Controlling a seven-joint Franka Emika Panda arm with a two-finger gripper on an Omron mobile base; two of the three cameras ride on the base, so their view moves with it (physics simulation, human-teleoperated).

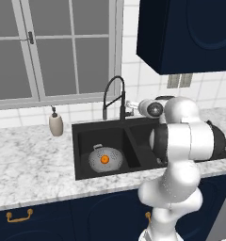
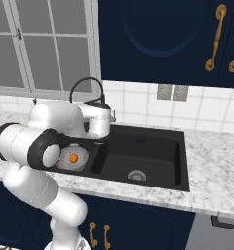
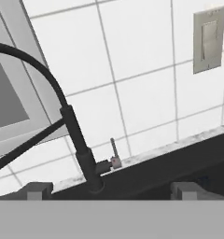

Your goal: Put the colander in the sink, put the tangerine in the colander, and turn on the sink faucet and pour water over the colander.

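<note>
The grey colander point(image 1: 94, 161) point(image 2: 83, 161) sits in the left basin of the black sink point(image 1: 84, 139) point(image 2: 155, 149). The orange tangerine point(image 1: 104, 159) point(image 2: 73, 158) lies in its middle. Behind the divider between the basins rises the black gooseneck sink faucet point(image 1: 115, 94) point(image 2: 87, 82) point(image 3: 78, 139). Its small side lever point(image 3: 114, 150) stands upright beside the base. My gripper point(image 1: 130, 105) point(image 3: 111, 190) hovers over the sink's back edge, just right of the faucet, facing the lever. It is open with nothing between its fingertips point(image 3: 39, 190). No water is running.
A beige soap dispenser point(image 1: 55, 124) stands on the marble counter left of the sink. The right basin point(image 2: 136, 175) holds only its drain. Light switch plates point(image 3: 209, 39) point(image 2: 168, 92) hang on the tiled wall, and dark upper cabinets point(image 1: 185, 33) hang above.
</note>
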